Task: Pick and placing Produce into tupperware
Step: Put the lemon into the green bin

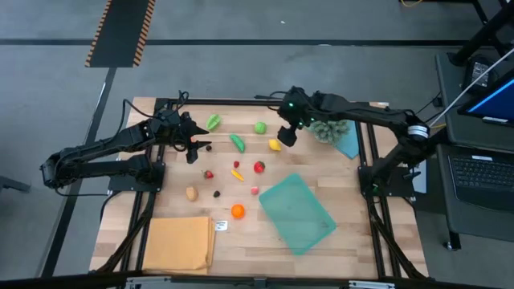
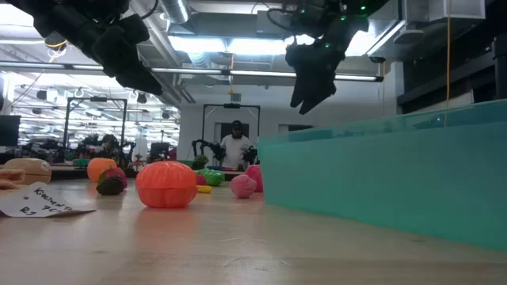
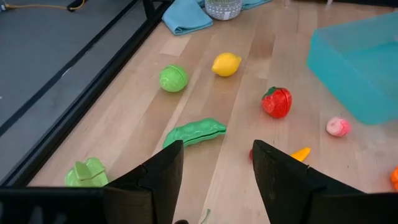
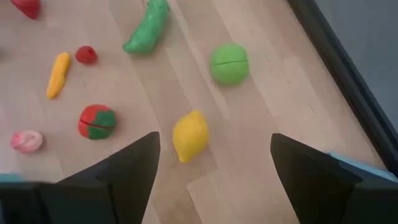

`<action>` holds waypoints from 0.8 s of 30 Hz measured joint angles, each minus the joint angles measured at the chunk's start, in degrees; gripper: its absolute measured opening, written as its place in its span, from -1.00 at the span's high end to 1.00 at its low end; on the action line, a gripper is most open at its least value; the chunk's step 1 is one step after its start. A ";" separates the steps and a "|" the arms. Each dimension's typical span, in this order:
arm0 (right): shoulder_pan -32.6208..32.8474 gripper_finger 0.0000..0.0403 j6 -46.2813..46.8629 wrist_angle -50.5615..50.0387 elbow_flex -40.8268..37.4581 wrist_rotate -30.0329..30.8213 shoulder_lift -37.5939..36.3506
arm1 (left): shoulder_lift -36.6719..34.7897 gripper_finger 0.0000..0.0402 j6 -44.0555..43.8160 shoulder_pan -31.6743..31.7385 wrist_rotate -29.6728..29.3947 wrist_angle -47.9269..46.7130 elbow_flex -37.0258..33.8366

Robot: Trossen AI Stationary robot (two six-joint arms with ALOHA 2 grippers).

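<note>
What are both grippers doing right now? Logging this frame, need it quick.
Left gripper: open, empty, left of the pea pod.
Right gripper: open, empty, over the lemon.

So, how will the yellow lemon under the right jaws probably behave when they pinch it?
The yellow lemon looks smooth and oval, so it may roll or squirt sideways. It seems small and probably light.

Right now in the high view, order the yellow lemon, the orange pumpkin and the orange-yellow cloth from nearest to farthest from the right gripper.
1. yellow lemon, just beside the right gripper, toward the left arm.
2. orange pumpkin, mid-table, near the tupperware.
3. orange-yellow cloth, at the near left corner.
</note>
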 joint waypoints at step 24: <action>-0.41 -0.52 2.36 -4.81 6.42 -3.91 13.35 | 0.00 0.08 -0.02 0.00 0.02 0.00 0.00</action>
